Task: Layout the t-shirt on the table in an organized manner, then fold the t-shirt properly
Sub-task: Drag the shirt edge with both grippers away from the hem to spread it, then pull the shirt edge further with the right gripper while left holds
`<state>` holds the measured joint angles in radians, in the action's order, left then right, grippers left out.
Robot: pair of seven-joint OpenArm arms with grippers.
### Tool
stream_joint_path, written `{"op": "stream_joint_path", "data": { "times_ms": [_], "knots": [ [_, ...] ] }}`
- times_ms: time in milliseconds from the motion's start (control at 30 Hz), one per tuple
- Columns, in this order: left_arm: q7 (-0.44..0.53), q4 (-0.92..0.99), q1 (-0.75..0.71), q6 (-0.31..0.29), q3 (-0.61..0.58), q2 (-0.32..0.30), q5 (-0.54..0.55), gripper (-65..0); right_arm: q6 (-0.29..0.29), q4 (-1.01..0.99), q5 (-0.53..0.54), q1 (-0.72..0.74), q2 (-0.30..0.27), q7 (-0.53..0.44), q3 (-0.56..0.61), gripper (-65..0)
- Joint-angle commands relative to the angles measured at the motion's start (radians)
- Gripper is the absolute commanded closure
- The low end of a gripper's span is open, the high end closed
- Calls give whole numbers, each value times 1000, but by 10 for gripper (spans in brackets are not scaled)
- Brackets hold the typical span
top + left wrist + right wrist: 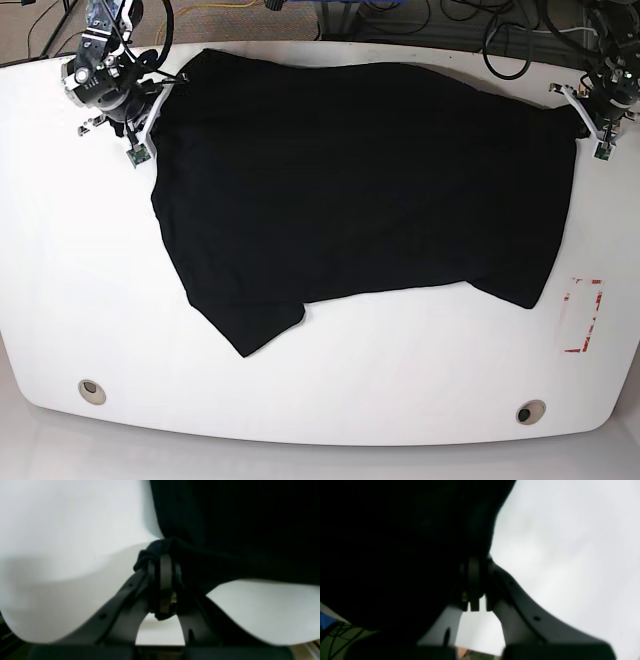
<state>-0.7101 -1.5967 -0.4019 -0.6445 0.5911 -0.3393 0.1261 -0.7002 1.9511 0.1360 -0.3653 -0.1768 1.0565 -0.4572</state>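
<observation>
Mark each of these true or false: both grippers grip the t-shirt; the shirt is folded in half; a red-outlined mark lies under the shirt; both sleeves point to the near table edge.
1. Both grippers grip the t-shirt. True: the left gripper and right gripper are shut on cloth.
2. The shirt is folded in half. False: it lies spread open on the table.
3. The red-outlined mark lies under the shirt. False: it sits bare beside it.
4. Both sleeves point to the near edge. True.
</observation>
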Motion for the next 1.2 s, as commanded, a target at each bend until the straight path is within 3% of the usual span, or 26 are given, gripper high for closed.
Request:
{"op": "stream_joint_path", "data": {
  "times_ms": [0, 300, 500, 567, 833, 967, 1167],
  "knots": [
    [8, -18, 2, 5, 8, -17, -4, 0, 2, 18, -34, 16, -14, -9, -5, 0],
    [8, -26, 2, -1, 8, -11, -4, 0, 2, 17, -111, 85, -16, -9, -5, -2],
    [7, -26, 2, -54, 8, -8, -4, 0, 2, 17, -115, 94, -10, -8, -5, -16],
    [7, -26, 2, -54, 8, -5, -4, 0, 2, 17, -115, 90, -7, -8, -5, -59],
    [7, -26, 2, -54, 8, 6, -4, 0, 2, 27, -108, 53, 81, -5, -5, -363],
    [7, -26, 2, -54, 8, 12, -4, 0, 2, 43, -95, 35, 125, -5, -7, -411],
    [7, -26, 2, -54, 8, 12, -4, 0, 2, 40, 67, 2, 164, -3, -78, -406]
  ]
}}
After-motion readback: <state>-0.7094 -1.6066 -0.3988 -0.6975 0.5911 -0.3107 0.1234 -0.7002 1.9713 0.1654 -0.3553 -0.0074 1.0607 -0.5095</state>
